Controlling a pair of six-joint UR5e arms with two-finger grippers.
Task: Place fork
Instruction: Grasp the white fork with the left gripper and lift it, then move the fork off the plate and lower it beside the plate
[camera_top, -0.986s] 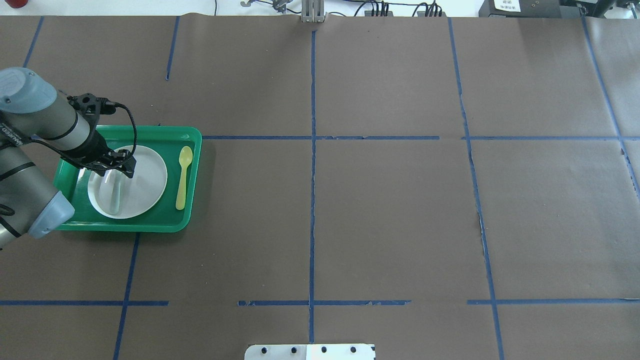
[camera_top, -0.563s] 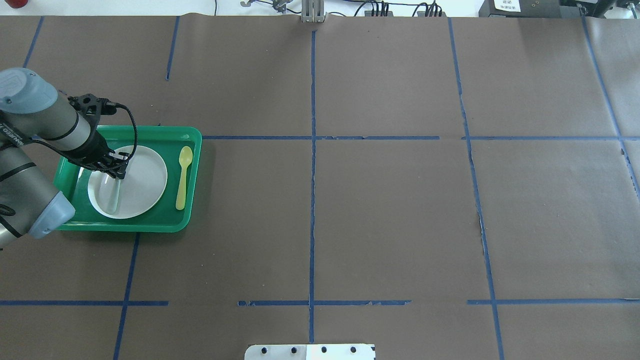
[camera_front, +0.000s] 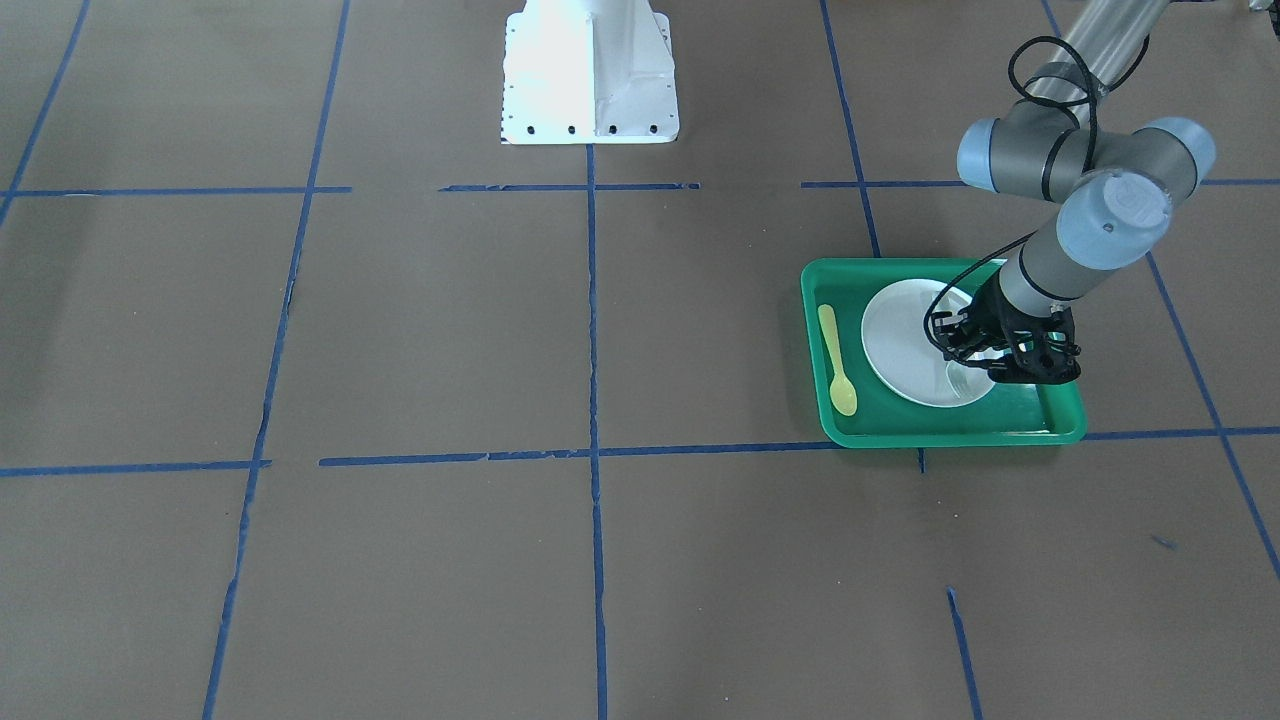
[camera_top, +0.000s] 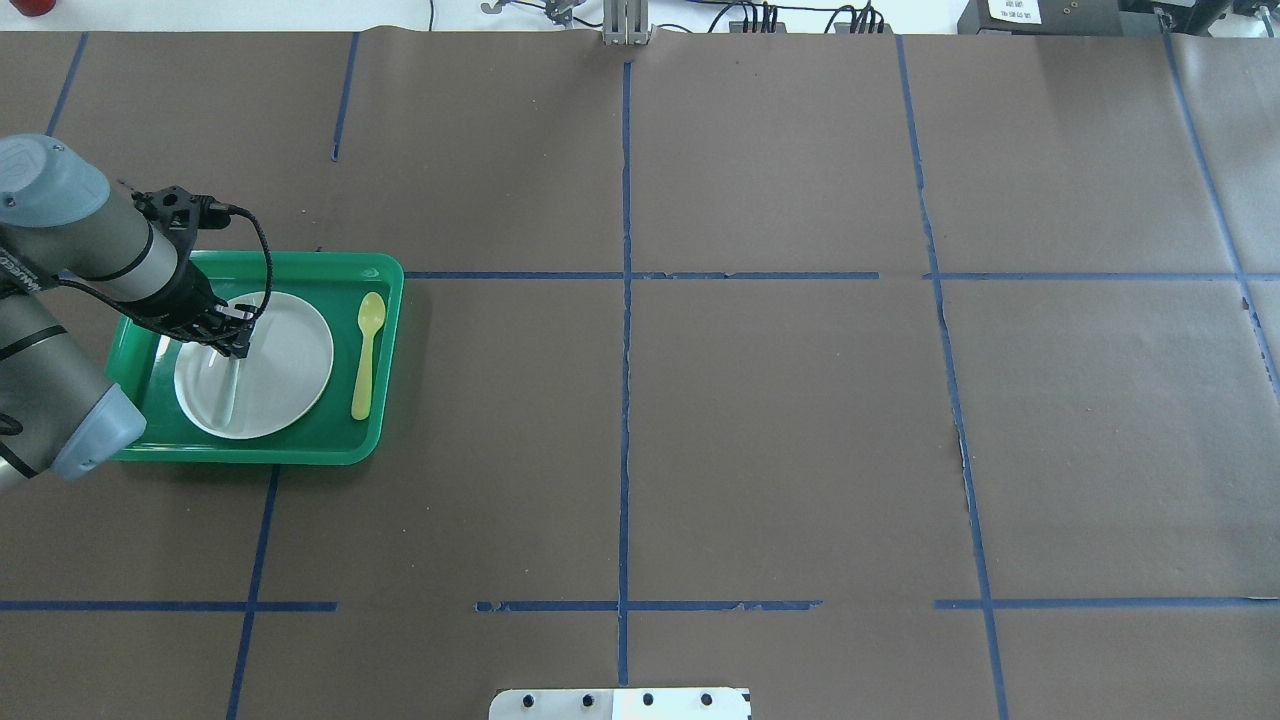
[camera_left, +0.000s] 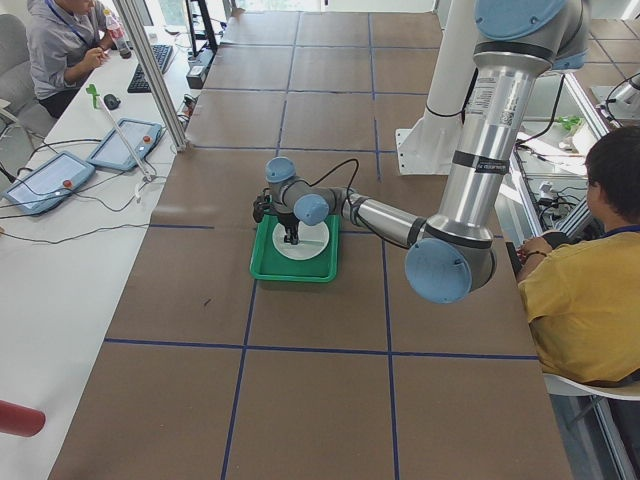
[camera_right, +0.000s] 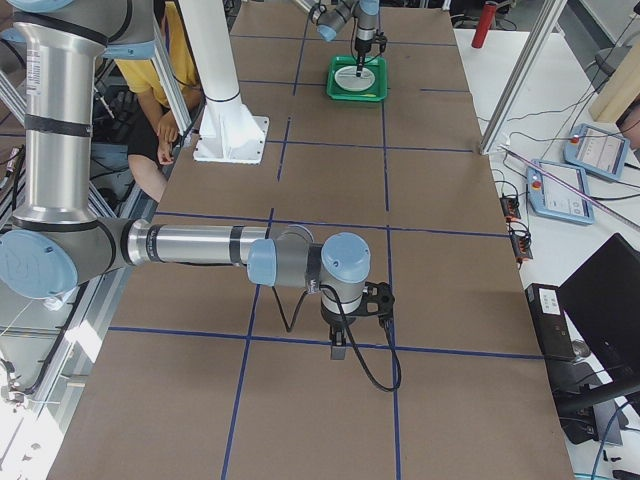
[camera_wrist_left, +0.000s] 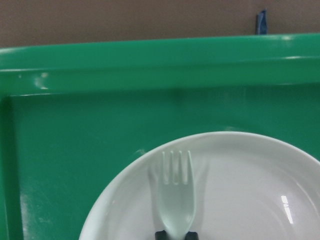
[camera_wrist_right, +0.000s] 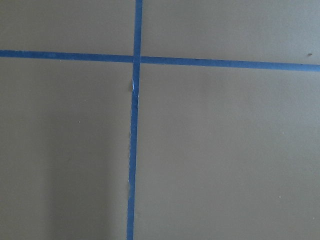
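Fork: over plate; tines distinct only in wrist view.
Left gripper: fingers pinching fork neck.
Right gripper: side view only; finger state cannot be told.

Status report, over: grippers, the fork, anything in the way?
Left gripper shut on fork, fork on white plate. Right gripper far off, state unclear. Yellow spoon beside plate, not in the way.
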